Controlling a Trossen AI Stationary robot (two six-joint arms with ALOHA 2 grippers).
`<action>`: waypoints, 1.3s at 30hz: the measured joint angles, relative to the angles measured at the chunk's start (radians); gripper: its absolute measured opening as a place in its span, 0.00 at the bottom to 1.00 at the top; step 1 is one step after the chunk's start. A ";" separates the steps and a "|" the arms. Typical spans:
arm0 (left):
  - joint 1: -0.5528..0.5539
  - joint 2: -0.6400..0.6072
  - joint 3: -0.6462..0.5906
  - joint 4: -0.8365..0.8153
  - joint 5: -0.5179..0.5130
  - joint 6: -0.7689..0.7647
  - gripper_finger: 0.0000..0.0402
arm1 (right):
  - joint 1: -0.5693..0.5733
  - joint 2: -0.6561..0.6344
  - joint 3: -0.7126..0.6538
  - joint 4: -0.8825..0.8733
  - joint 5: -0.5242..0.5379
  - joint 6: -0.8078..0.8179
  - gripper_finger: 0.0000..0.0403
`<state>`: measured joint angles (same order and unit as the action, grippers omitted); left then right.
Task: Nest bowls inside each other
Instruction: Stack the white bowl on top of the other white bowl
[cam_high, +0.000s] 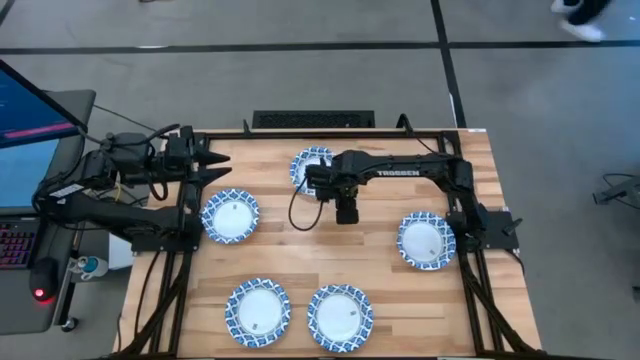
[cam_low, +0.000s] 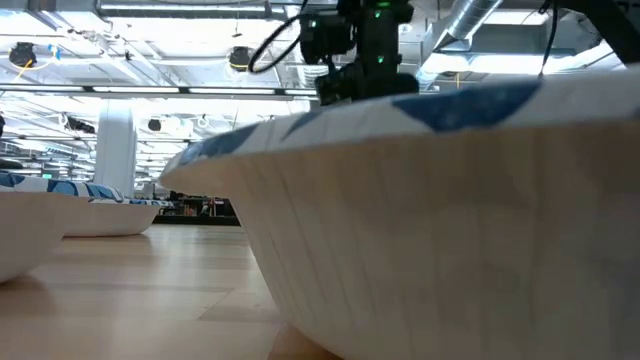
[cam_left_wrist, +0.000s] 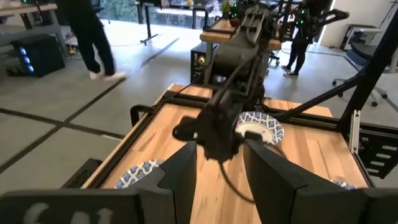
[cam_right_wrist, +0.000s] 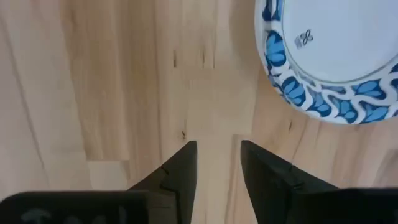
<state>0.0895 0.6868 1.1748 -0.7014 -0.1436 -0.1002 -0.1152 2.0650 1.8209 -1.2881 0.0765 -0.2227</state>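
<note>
Several small bowls with white centres and blue-patterned rims rest base-down on the wooden table. In the high view one sits near the far edge (cam_high: 310, 162), partly under my right arm, one at left (cam_high: 231, 216), one at right (cam_high: 427, 240), and two along the near edge (cam_high: 258, 308) (cam_high: 340, 316). My right gripper (cam_high: 345, 205) (cam_right_wrist: 217, 146) points down over bare wood beside the far bowl (cam_right_wrist: 336, 56), open and holding nothing. My left gripper (cam_high: 218, 168) (cam_left_wrist: 221, 162) waits open at the table's far-left corner, above the table.
A black metal frame (cam_high: 440, 135) runs round the table. A laptop (cam_high: 20, 150) and cables sit off the left edge. Bare wood (cam_high: 330, 250) lies between the bowls at the table's middle. In the low view one near bowl (cam_low: 450, 200) fills most of the picture. People stand beyond the table (cam_left_wrist: 93, 37).
</note>
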 joint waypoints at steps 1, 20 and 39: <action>0.000 0.000 0.000 -0.007 0.000 -0.008 0.31 | 0.004 -0.010 -0.004 -0.006 0.000 -0.001 0.35; 0.000 0.016 0.001 -0.026 0.002 -0.044 0.31 | -0.033 -0.492 -0.013 0.083 0.003 0.173 0.29; 0.000 0.214 0.001 0.046 0.086 -0.123 0.31 | -0.044 -0.843 -0.276 0.184 0.041 0.220 0.29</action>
<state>0.0893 0.9012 1.1755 -0.6557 -0.0573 -0.2231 -0.1591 1.2217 1.5453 -1.1045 0.1175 -0.0031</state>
